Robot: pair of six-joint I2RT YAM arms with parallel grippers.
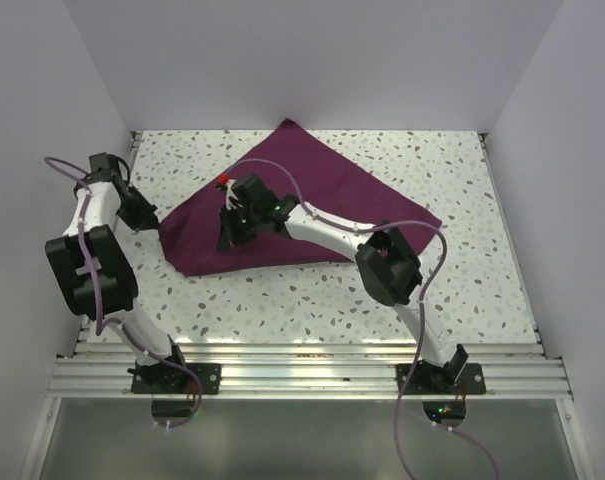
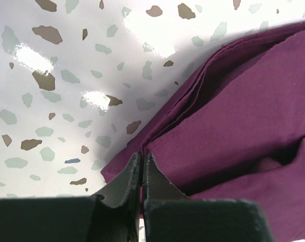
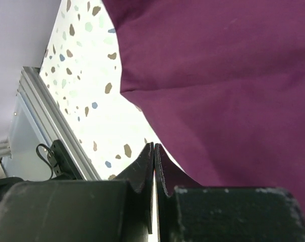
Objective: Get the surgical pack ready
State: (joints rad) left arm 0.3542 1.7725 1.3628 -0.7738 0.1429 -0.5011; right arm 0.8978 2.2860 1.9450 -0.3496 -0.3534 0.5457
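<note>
On the table, the cloth is lying folded, its long axis running left to right. The left claw is sitting clenched at its left corner. The right claw is hovering clenched over its left half. I cannot tell whether either is pinching fabric.

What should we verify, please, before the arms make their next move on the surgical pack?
1. Left gripper shut at the left end of the purple cloth: ok.
2. Cloth really caught between its fingers: cannot tell.
3. Right gripper shut at the cloth's edge: ok. Whether it holds fabric: cannot tell.
4. Cloth wholly on the table: not ok, its far corner reaches past the back edge.
5. Contents covered: nothing but cloth shows. Whether anything lies inside: cannot tell.
6. Wrap finished as a neat rectangle: not ok, a pointed corner juts toward the far wall.
</note>
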